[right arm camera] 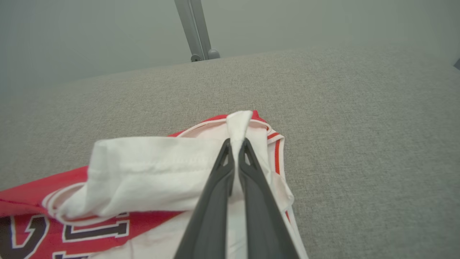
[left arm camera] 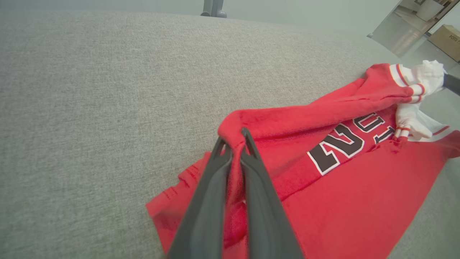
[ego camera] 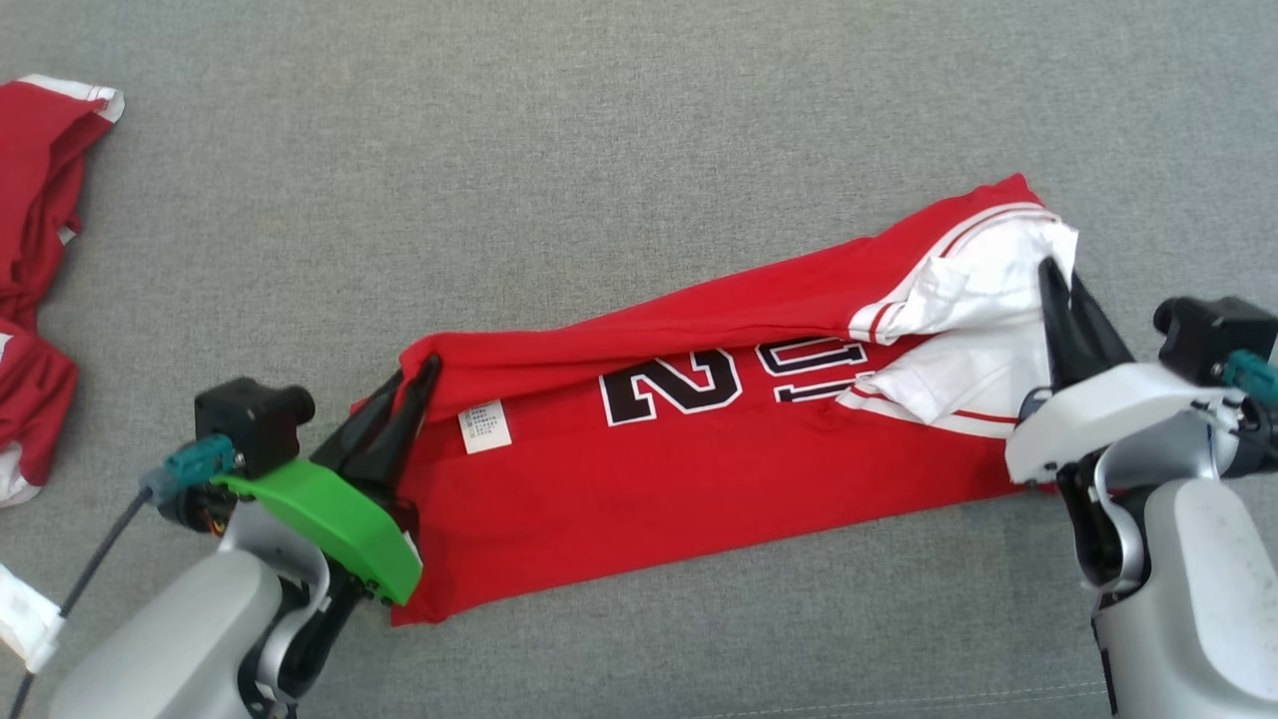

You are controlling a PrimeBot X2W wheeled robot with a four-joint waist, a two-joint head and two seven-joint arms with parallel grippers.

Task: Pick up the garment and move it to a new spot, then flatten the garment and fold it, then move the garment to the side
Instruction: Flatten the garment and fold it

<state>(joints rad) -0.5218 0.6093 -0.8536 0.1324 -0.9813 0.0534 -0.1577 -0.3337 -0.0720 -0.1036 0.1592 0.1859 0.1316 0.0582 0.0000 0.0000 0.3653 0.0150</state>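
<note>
Red bundle (ego camera: 35, 280), far-left edge of the grey cloth surface (ego camera: 599, 120): cut off by the head view's left edge, full shape unclear. White scrap (ego camera: 22, 611) nearer the front-left corner is also clipped, can't tell what it is.

Garment (ego camera: 699, 479): dark lettering (ego camera: 671, 384) partly buried under a red fold and the white sleeve (ego camera: 958, 300), not readable whole. Label (ego camera: 484, 426) print too small. Its left end is partly hidden behind the left gripper (ego camera: 419, 367) and green cover (ego camera: 329, 519).

Box (left arm camera: 447, 37), off the surface: clipped by the left wrist view's edge, print blurred.
</note>
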